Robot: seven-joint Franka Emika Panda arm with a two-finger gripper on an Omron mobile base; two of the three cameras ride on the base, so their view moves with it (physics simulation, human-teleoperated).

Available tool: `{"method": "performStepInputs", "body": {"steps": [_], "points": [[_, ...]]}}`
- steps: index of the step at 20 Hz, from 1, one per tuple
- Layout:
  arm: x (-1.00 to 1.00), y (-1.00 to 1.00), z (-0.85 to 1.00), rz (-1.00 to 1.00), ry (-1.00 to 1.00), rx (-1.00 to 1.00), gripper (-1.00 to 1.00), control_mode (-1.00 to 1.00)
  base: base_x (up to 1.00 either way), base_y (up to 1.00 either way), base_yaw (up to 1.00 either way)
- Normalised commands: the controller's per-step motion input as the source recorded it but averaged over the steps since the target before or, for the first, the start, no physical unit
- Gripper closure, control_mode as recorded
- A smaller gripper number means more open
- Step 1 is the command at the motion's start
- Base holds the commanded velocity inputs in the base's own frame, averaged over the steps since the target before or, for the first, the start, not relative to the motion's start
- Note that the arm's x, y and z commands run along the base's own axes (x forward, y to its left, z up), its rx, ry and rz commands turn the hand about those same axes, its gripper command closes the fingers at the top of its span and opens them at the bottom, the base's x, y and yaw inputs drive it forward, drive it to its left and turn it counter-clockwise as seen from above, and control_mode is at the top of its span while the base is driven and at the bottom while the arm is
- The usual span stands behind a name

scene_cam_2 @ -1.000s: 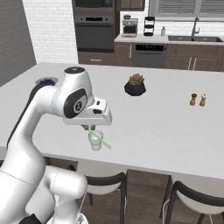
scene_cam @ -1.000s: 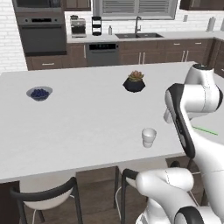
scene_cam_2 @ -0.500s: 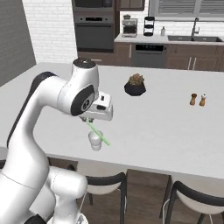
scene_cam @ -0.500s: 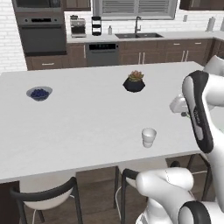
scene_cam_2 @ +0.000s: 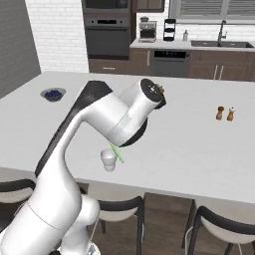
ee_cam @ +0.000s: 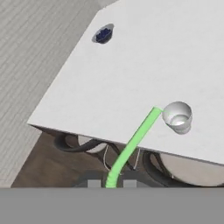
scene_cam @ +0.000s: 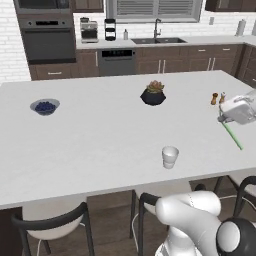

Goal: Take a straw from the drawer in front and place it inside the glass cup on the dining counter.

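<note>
My gripper [scene_cam: 226, 121] is shut on the straw [scene_cam: 233, 136], a thin bright green stick that slants down from the hand above the dining counter [scene_cam: 100, 145], right of the glass cup [scene_cam: 170, 156]. In the hand view the straw [ee_cam: 131, 146] runs up from my gripper [ee_cam: 111, 183], and its far end lies just left of the glass cup [ee_cam: 177, 117], which stands upright near the counter's edge. From the right base camera the straw [scene_cam_2: 117, 153] pokes out below my arm, right beside the glass cup [scene_cam_2: 108, 159]. The drawer is out of view.
A bowl of blueberries [scene_cam: 45, 106] sits at the counter's left. A dark potted plant [scene_cam: 153, 93] stands mid-counter, and two shakers [scene_cam: 217, 98] stand to its right. Dark chairs [scene_cam_2: 119, 209] are tucked under the near edge. The oven and sink line the back wall.
The arm has swung round, its upper links leaving the left base view. The hand has moved to the right with the straw still gripped, clear of the cup.
</note>
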Motion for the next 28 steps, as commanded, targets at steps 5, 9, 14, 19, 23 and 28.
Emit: {"method": "performStepInputs", "body": {"steps": [5,9,14,19,23,28], "points": [[0.36,0.03,-0.02,0.15,-0.04,0.35,1.0,-1.0,0.0,0.0,0.0],[0.59,0.31,-0.09,0.11,0.0,0.26,1.0,-1.0,0.0,0.0,0.0],[0.68,0.37,-0.17,0.07,0.0,0.15,1.0,-1.0,0.0,0.0,0.0],[0.55,0.19,-0.34,0.03,0.0,0.07,1.0,-1.0,0.0,0.0,0.0],[0.54,0.19,-0.46,0.0,0.06,0.09,1.0,-1.0,0.0,0.0,0.0],[0.45,0.17,-0.45,0.0,0.11,0.12,1.0,-1.0,0.0,0.0,0.0]]}}
